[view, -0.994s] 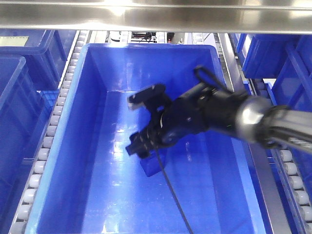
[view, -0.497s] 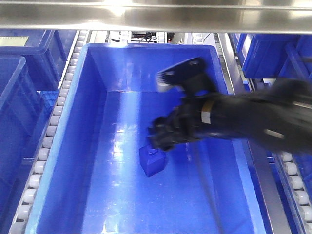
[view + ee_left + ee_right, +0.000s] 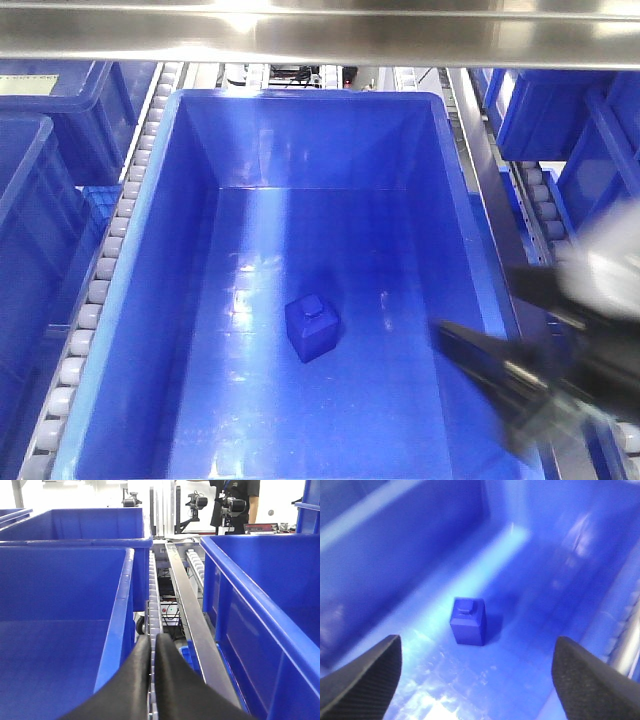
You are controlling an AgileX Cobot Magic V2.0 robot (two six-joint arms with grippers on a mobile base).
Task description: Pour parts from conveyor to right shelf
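Block (image 3: 312, 327) is sitting upright on the floor of the big blue bin (image 3: 150, 250), near the middle, with its little knob on top. The bin is resting on the roller rows of the shelf (image 3: 100, 280). Nothing is touching the block.

The right gripper (image 3: 475, 677) is moving away from the block with its jaws wide open and holding nothing. From the front, the right arm (image 3: 530, 390) is showing as a blur at the bin's right edge, well apart from the block.

The left gripper (image 3: 152, 652) is pointing along the shelf rail between two bins. Its jaws are pressed together and holding nothing.

I am thinking this block is done, since it is lying in the bin on the shelf. The conveyor is not showing in any view, so I cannot tell if more blocks are waiting there.
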